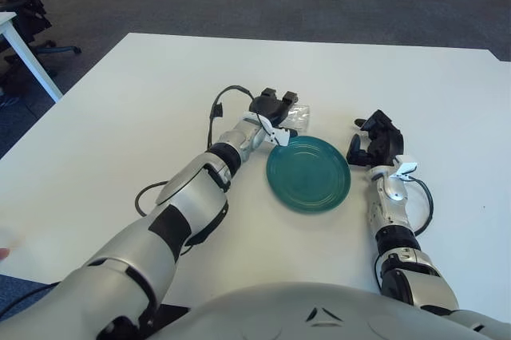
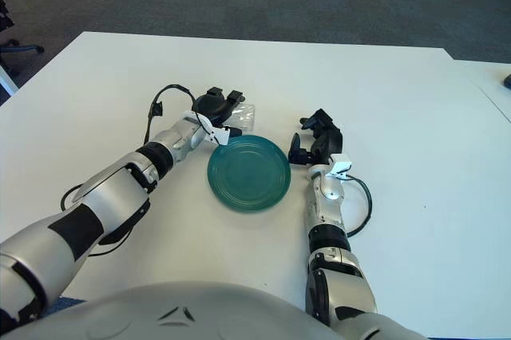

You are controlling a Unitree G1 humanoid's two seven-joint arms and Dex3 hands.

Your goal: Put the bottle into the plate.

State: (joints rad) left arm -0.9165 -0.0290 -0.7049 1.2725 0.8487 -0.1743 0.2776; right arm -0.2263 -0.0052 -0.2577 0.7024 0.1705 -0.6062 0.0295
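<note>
Near the middle of the white table (image 1: 120, 100), the left hand (image 1: 274, 108) curls its fingers over a clear bottle (image 1: 297, 117) lying just beyond a green plate (image 1: 308, 173). The right hand (image 1: 375, 137), loosely spread, shows right of the plate.

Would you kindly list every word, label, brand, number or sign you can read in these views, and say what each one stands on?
None can be read.
Bottle, clear, under the left hand: no legible label.
Green plate: plain.
White tag on the right wrist, below the right hand: any marking is too small to read.
White table: no text or signs.
</note>
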